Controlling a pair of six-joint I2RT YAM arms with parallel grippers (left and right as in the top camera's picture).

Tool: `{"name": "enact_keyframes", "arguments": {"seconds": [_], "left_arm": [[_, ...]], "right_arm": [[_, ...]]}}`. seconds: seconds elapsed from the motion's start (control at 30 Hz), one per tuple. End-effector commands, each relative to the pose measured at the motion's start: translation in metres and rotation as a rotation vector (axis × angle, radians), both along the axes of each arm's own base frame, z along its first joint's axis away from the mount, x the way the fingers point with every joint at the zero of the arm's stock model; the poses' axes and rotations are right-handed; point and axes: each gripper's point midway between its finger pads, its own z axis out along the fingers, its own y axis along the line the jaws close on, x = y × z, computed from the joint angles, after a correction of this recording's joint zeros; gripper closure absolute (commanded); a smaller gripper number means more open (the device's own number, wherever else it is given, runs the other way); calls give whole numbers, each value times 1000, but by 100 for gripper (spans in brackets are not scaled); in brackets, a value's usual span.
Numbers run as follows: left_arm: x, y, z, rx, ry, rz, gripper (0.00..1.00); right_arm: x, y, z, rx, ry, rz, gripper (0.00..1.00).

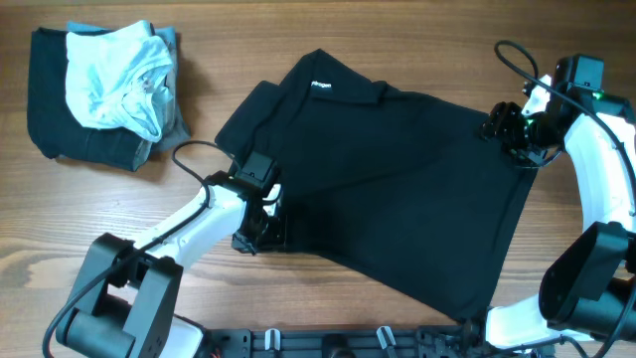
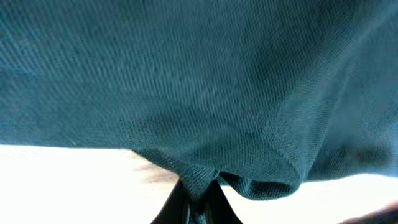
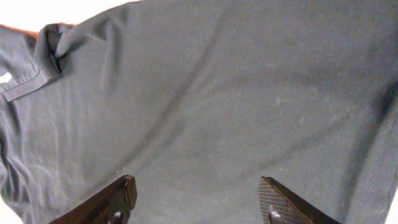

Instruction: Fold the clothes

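A black shirt (image 1: 397,189) is lying spread from the middle of the counter toward its right edge. The left gripper (image 1: 260,227) is pinching the shirt's near-left edge, and its jaws are closed on a tuck of cloth. The right gripper (image 1: 512,129) is hovering at the shirt's far-right edge, its fingers (image 3: 121,196) standing wide apart with nothing between them. A pile (image 1: 109,89) of other clothes is sitting at the far-left corner.

A clean fold is likely calling for the right gripper to take a matching hold before either arm lifts, so both are carrying the cloth over taut and level.

The left wrist view is showing mostly fabric. How many layers are being pinched, and whether the right fingers are touching the cloth, cannot be told.
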Motion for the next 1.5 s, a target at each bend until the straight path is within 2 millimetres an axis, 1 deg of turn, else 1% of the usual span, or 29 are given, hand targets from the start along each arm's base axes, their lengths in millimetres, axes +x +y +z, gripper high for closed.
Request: {"name": "enact_keyframes", "arguments": {"seconds": [0.0, 0.1, 0.27, 0.4, 0.43, 0.53, 0.63, 0.7, 0.77, 0.9, 0.93, 0.97, 1.0, 1.03, 1.07, 1.13, 1.2, 1.27, 1.33, 1.47], "left_arm": [[-10, -30, 30, -172, 100, 13, 96], [-15, -34, 46, -178, 148, 37, 96], [-24, -31, 76, -158, 191, 55, 96], [-24, -31, 95, -177, 154, 50, 96], [-21, -32, 104, -193, 111, 45, 96], [-15, -27, 111, -178, 46, 40, 96], [-2, -20, 109, -130, -36, 37, 96], [5, -21, 109, -130, -66, 36, 96], [6, -23, 109, -138, -73, 33, 96], [1, -29, 109, -140, -73, 0, 96], [-2, -33, 109, -143, -76, -19, 90], [-5, -38, 109, -146, -78, -41, 74], [-8, -41, 110, -148, -79, -60, 56], [-12, -44, 109, -143, -80, -84, 48], [-15, -45, 108, -129, -84, -102, 45], [-18, -39, 104, -70, -93, -125, 44], [-20, -25, 99, 16, -99, -129, 45], [-20, -8, 96, 115, -100, -87, 46], [-20, 3, 92, 179, -102, -48, 46], [-24, 7, 79, 198, -80, -12, 47]], "right_arm": [[-1, 1, -6, -7, 11, 22, 32], [-1, 1, -6, -7, 11, 22, 32], [-1, 1, -6, -8, 10, 23, 32], [0, 1, -6, -8, 9, 23, 32], [0, 1, -6, -9, 9, 22, 32], [0, 1, -5, -9, 7, 22, 31], [0, 1, -5, -9, 7, 22, 32], [0, 1, -5, -9, 7, 22, 31], [0, 1, -5, -9, 8, 22, 31], [-1, 1, -6, -8, 10, 22, 31], [-1, 1, -6, -8, 11, 22, 31], [-1, 1, -6, -8, 10, 22, 31], [-1, 1, -6, -8, 10, 21, 30], [0, 1, -6, -8, 10, 22, 31], [0, 1, -6, -8, 10, 22, 30], [0, 1, -6, -8, 10, 22, 30], [-1, 1, -6, -8, 10, 22, 28], [-1, 1, -6, -8, 10, 22, 28], [-1, 1, -6, -8, 10, 22, 27], [-1, 1, -6, -8, 11, 22, 27]]}}
